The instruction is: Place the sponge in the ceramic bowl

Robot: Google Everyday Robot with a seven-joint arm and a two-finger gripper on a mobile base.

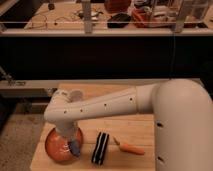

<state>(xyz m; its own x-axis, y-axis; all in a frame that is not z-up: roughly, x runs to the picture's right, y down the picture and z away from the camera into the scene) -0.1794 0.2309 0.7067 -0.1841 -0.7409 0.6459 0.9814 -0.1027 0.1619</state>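
The white arm (105, 105) reaches across the wooden counter (125, 131) from the right, bends at the wrist, and drops straight down on the left side. The hand (71, 141) is above the ceramic bowl (54, 149), over its right half, and the arm's bulk covers much of it. Whether it is open or closed, I cannot tell.

The sponge (75, 147), a small blue lump, sits right at the lower end of the hand, within the bowl's outline and close to its right rim. It is up against the hand. Whether it is gripped or lying on the glossy orange-red surface cannot be made out from here.

The bowl sits at the front left corner of the counter. Just right of it, near but not touching, lies the long black block with white stripes (101, 148), angled slightly, with its far end leaning right. Further right lies a carrot (131, 148), slanting down to the right, its paler tip pointing back toward the block and a small gap between them.

Behind the counter is a dark drop. Above that, a cluttered workbench (65, 22) runs the full width, with cables and reddish containers on top.
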